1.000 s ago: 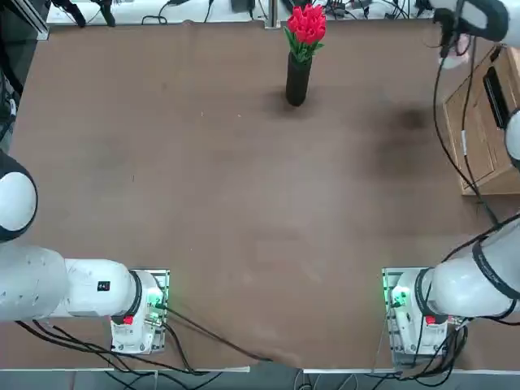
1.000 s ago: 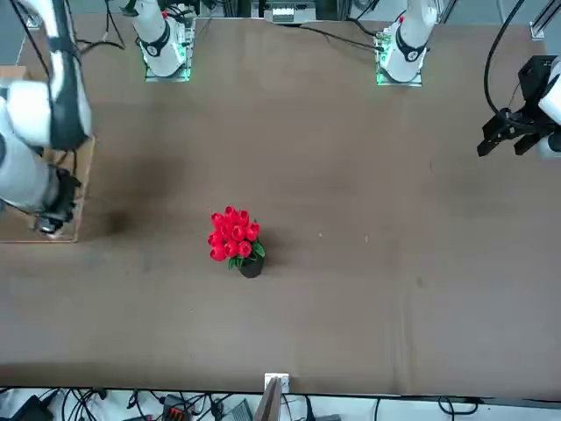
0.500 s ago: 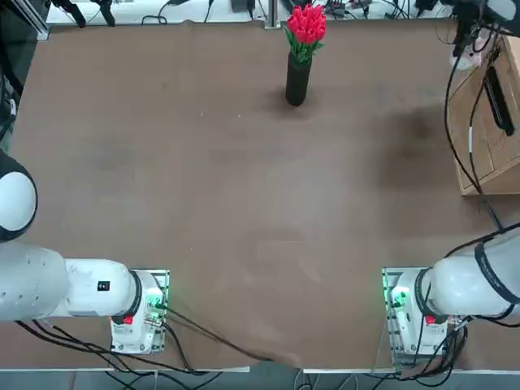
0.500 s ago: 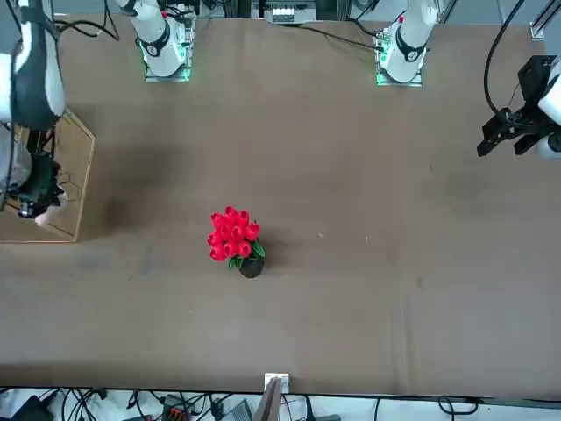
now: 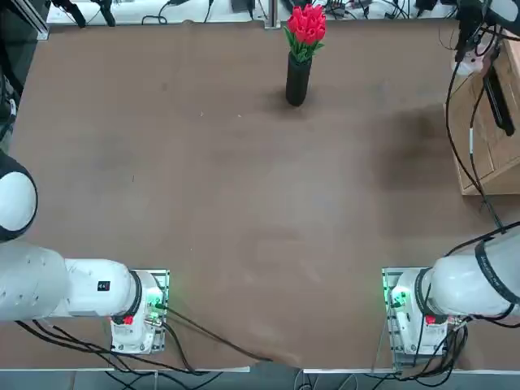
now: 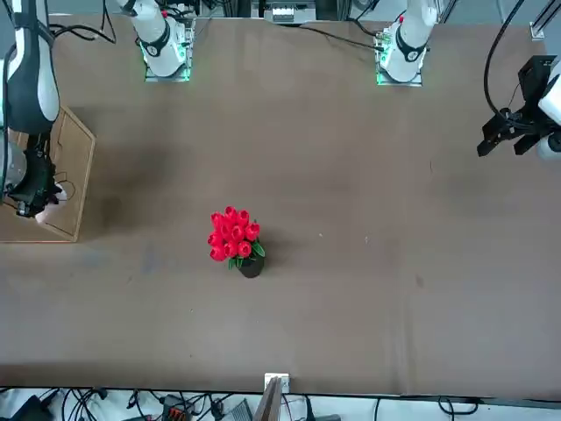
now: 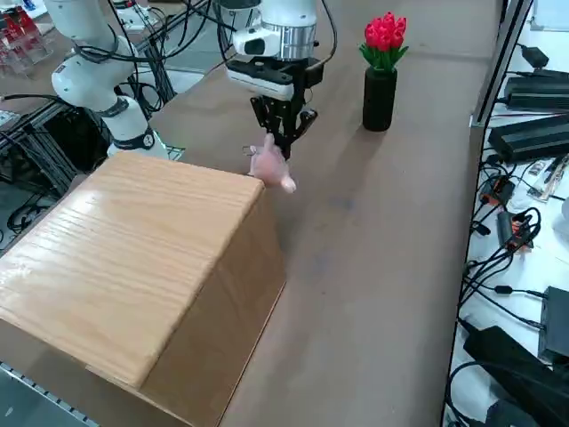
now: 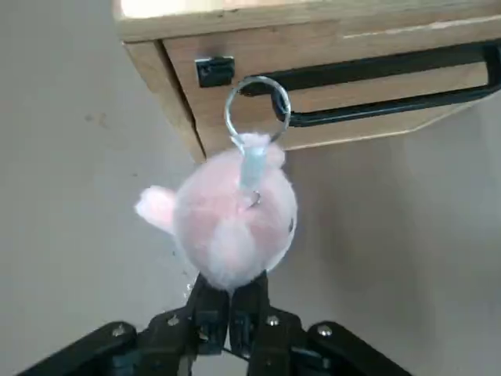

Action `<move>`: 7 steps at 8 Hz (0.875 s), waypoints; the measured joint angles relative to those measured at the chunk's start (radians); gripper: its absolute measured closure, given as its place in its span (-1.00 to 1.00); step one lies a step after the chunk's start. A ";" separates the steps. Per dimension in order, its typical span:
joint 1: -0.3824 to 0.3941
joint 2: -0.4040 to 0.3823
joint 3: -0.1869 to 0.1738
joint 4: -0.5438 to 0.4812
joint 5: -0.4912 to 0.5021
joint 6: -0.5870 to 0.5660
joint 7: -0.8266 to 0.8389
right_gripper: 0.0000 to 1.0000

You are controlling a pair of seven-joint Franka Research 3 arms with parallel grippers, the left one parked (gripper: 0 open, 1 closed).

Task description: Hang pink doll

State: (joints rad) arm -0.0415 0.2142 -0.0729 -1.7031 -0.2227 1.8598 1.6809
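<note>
Small pale-pink fluffy plush doll with a metal key ring on a short strap, hanging in the air just beside the light wooden box with its black rail. Pinched at the base between the closed fingers of the right gripper, ring leading. Probably very light, soft and squashy; firm pinch on the body, ring left free for hooking.
</note>
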 joint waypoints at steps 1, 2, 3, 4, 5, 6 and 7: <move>-0.010 0.001 0.000 0.000 0.000 0.018 -0.019 0.89; -0.019 0.001 0.000 -0.003 0.000 0.046 -0.041 0.89; -0.023 0.001 0.000 -0.011 0.000 0.076 -0.052 0.89; -0.023 0.002 0.000 -0.022 0.000 0.098 -0.053 0.89; -0.023 0.002 0.000 -0.032 0.000 0.107 -0.053 0.89; -0.024 0.001 0.000 -0.041 0.000 0.115 -0.053 0.89; -0.027 0.000 0.000 -0.048 0.000 0.122 -0.053 0.89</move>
State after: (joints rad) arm -0.0681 0.2138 -0.0726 -1.7509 -0.2228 1.9821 1.6280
